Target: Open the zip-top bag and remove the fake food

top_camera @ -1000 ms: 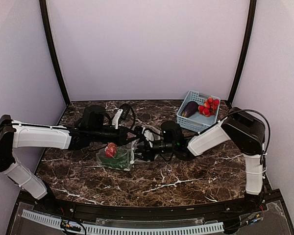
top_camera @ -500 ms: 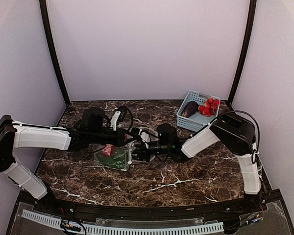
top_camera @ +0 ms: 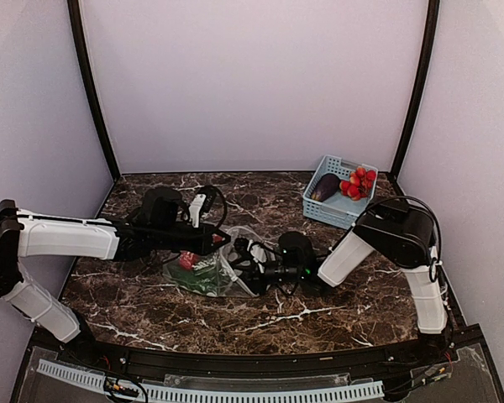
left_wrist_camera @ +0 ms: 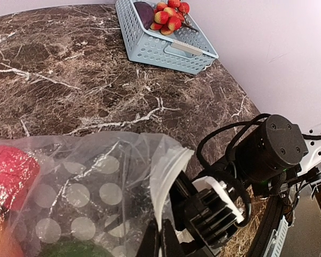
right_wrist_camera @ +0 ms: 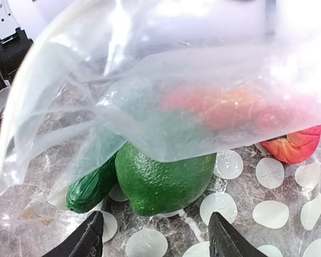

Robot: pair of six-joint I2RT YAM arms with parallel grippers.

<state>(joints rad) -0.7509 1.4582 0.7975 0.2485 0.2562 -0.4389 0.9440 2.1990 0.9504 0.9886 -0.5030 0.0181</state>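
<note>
Left claw [top_camera: 216,243] is clamped on the upper lip of the zip-top bag [top_camera: 223,277], holding that edge up off the dark marble worktop [top_camera: 151,294]. The bag lies mid-worktop between the two arms, mouth turned toward the right arm and dotted face down.

In comes the right claw [right_wrist_camera: 158,241], low and level, nosed into the bag's mouth. From its own camera both fingertips [right_wrist_camera: 91,235] stand well apart with nothing between them: spread wide, gripping nothing. The clear upper film hangs over its view, with the pale dots underneath.

The fake food [right_wrist_camera: 163,179] sits right ahead of it. There's a green round fruit on the dotted film, a dark green piece [right_wrist_camera: 91,184] tucked against its left side, and a red piece [right_wrist_camera: 291,147] off to the right, partly behind the film.

At the far right corner stands the light-blue basket [left_wrist_camera: 166,53], well apart from the bag. A dark purple eggplant [left_wrist_camera: 144,10] lies inside it, beside a cluster of red balls [left_wrist_camera: 168,13].
</note>
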